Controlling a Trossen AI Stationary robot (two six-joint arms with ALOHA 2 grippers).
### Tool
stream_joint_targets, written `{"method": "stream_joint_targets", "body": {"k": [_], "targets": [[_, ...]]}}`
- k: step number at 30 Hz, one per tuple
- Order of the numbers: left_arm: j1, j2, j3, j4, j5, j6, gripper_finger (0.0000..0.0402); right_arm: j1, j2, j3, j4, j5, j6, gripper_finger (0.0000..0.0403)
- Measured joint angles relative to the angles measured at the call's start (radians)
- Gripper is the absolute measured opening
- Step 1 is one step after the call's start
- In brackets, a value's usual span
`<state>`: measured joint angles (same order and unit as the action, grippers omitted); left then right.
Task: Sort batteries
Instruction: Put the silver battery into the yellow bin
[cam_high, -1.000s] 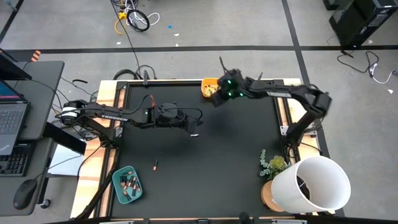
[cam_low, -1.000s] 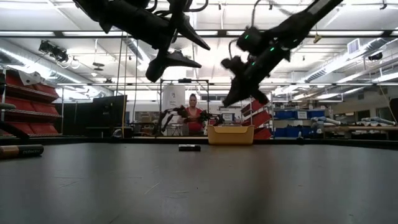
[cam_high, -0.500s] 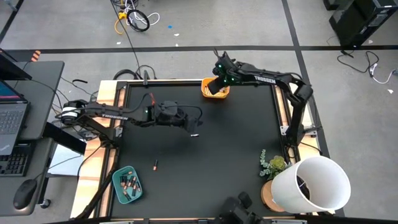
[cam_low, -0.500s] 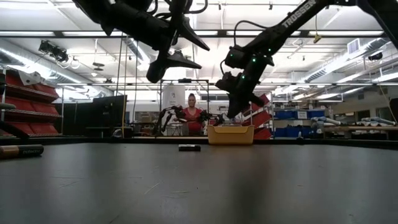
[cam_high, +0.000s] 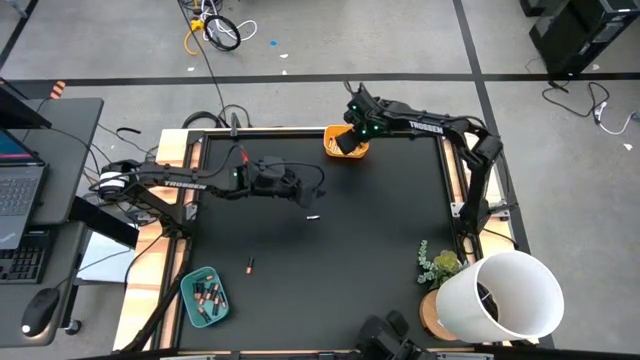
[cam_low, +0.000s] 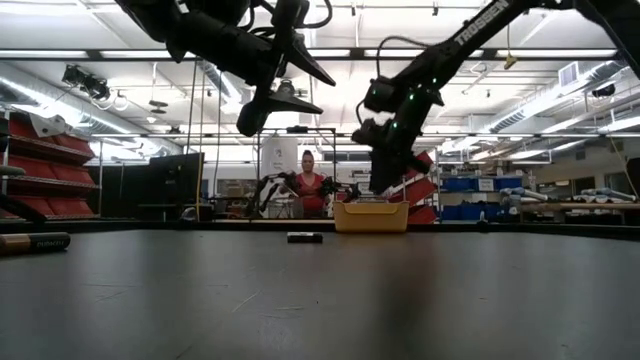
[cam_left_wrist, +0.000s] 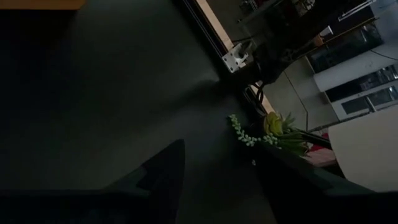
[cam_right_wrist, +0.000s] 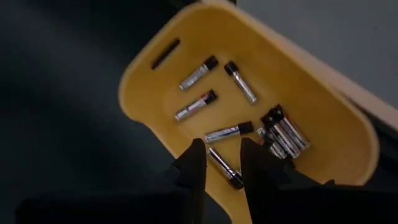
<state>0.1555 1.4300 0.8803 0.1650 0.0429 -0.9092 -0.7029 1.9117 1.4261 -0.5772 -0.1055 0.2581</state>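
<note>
The bench carries a black mat framed by pale wooden edging. At its near right corner stands a large white bucket, with a small green plant just beside it. A desk with a laptop sits well apart on the left, off the bench. Cables lie on the grey floor beyond the far edge.

The left arm hangs above the mat left of centre, its gripper with fingers spread wide and holding nothing. The right arm reaches along the far edge; the right gripper hovers over the yellow tray, fingers partly parted and empty.

The batteries lie loose in the yellow tray, silvery with dark ends; one sits directly below the gap between the fingers. More batteries lie in the teal tray at the near left corner. One copper-toned battery lies alone on the mat, and a small pale item near the left gripper is too small to identify.

In the low view a person is seated far behind the bench, amid shelving and strip lights
</note>
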Motion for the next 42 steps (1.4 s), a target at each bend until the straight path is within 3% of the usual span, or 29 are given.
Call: {"method": "stream_joint_targets", "body": {"k": [9,14,19,23,29,34,42], "targets": [[0.001,0.000,0.000,-0.008,0.058,0.061,0.0209,0.033,-0.236,-0.001,0.017,-0.046,-0.097,0.0085],[-0.006,0.000,0.000,-0.096,0.078,0.212,0.0206,0.096,-0.393,0.000,0.056,-0.191,-0.228,0.0085],[-0.007,0.000,0.000,-0.198,0.084,0.279,0.0193,0.147,-0.463,0.000,0.051,-0.288,-0.153,0.0077],[-0.007,0.000,0.000,-0.247,0.080,0.306,0.0184,0.231,-0.501,0.000,0.002,-0.245,-0.092,0.0048],[0.004,0.001,0.000,-0.321,-0.072,0.352,0.0182,0.395,-0.530,-0.001,-0.023,-0.103,-0.139,0.0004],[0.004,0.043,0.000,-0.287,-0.076,0.446,0.0182,0.472,-0.523,-0.004,-0.017,0.034,-0.149,0.0013],[-0.018,0.179,0.000,-0.106,-0.075,0.582,0.0182,0.495,-0.525,-0.087,0.023,0.060,-0.101,0.0021]]}}
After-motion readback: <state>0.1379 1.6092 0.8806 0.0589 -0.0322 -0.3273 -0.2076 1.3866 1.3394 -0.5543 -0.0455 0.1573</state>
